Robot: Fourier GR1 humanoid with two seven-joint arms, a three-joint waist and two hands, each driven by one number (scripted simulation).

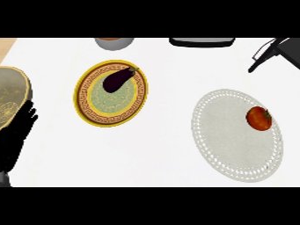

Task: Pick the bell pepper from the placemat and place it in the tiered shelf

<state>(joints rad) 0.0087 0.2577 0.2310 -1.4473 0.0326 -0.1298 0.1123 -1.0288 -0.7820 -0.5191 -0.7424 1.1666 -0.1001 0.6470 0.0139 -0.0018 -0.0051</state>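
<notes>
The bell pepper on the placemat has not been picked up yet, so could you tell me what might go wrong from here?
1. The bell pepper is round and lies near the right edge of the placemat; a nudge might roll it off.
2. The shelf shows only partly at the top right corner, so placing there may be hard to judge.
3. Only the left hand shows, far from the pepper.

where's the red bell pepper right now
In the head view, the red bell pepper sits on the right side, on the pale oval placemat's upper right part.

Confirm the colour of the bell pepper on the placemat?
Red-orange, with a dark stem; the bell pepper shows best in the head view, the only one.
</notes>
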